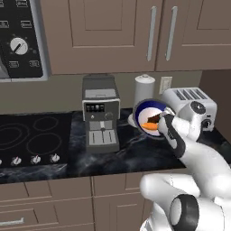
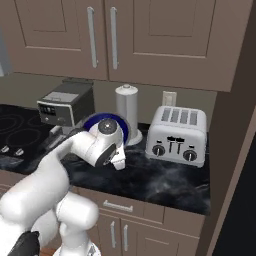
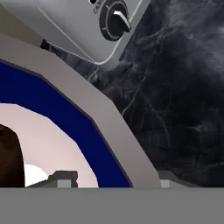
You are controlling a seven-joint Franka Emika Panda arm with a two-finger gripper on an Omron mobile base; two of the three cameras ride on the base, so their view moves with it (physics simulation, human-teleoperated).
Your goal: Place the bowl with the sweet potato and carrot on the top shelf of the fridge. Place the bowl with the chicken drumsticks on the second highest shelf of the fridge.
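- Left base view: my hand (image 1: 159, 121) gripped the rim of the blue bowl (image 1: 150, 118), carrot (image 1: 149, 126) inside, tilted above the bench (image 1: 126, 155), between coffee machine (image 1: 100, 113) and toaster (image 1: 191, 107).
- Right base view: bowl (image 2: 97, 123) behind my wrist, before the paper-towel roll (image 2: 126, 106).
- Hand view: bowl rim (image 3: 65, 92) between my fingertips (image 3: 63, 178), presumably for carrying to the fridge.

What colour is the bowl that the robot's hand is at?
The bowl has a blue band inside, a pale centre and a grey rim, clearest in the hand view.

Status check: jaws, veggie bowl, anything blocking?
Gripper jaws clamped on rim of blue-rimmed bowl, carrot inside. Bowl tilted off the counter. Toaster close beside it.
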